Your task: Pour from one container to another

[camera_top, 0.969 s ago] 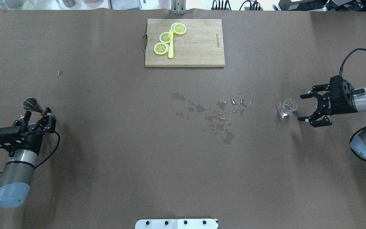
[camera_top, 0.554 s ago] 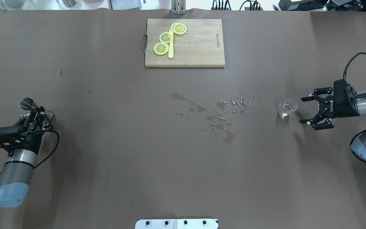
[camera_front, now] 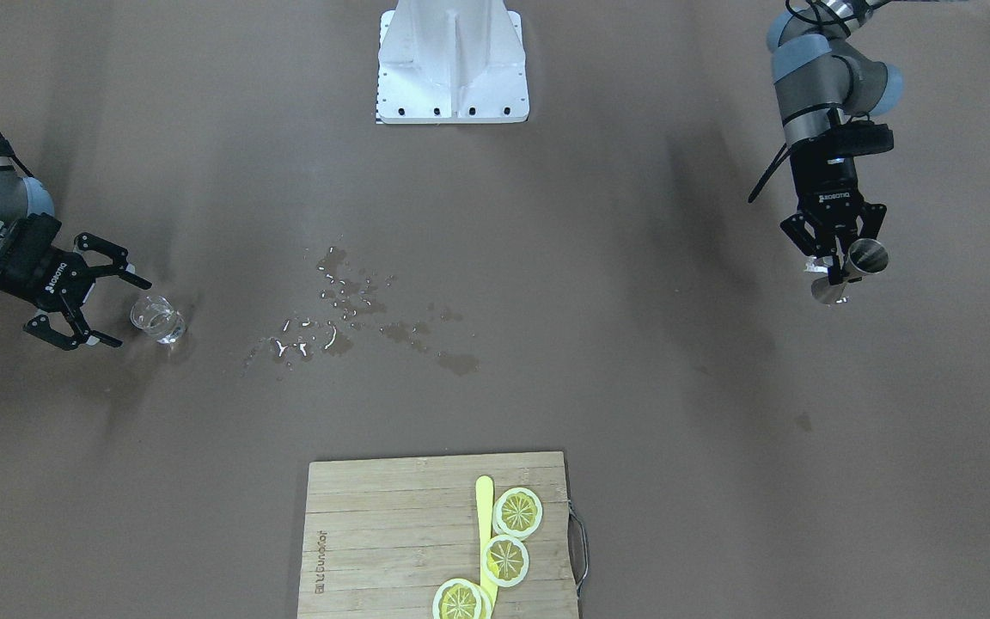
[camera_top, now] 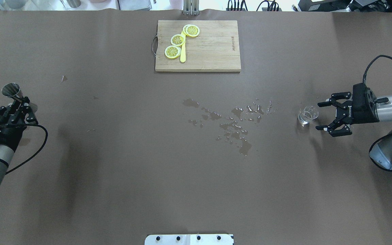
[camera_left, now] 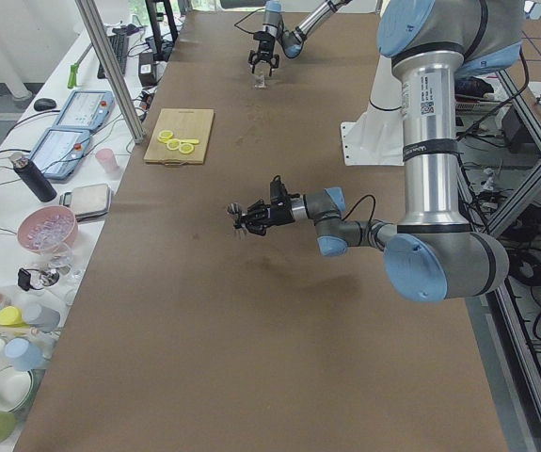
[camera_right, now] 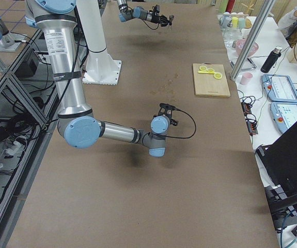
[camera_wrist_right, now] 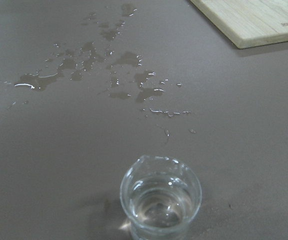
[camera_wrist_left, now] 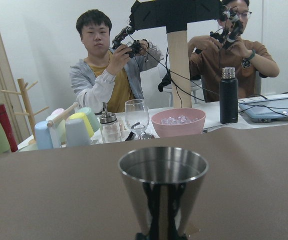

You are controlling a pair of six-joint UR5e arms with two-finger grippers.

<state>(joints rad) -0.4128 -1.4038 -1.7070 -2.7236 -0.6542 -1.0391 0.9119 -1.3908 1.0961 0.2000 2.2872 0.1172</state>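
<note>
A steel jigger (camera_top: 11,90) is held by its waist in my left gripper (camera_top: 21,106), which is shut on it at the table's left end. It appears raised off the cloth. In the left wrist view its open cup (camera_wrist_left: 163,186) faces up, close to the camera. The jigger (camera_front: 866,256) also shows in the front view under the left gripper (camera_front: 835,258). A small clear glass (camera_top: 307,115) with liquid in it stands at the right. My right gripper (camera_top: 319,116) is open just beside it, not touching. The glass (camera_wrist_right: 160,197) fills the lower middle of the right wrist view.
Spilled water (camera_top: 237,126) lies in puddles at mid-table. A wooden cutting board (camera_top: 209,51) with lemon slices (camera_top: 173,51) and a yellow knife sits at the far edge. The robot base plate (camera_top: 189,239) is at the near edge.
My left gripper shut on the jigger, then carried it up and to the left. My right gripper drew back a little, then came closer to the glass, still open.
</note>
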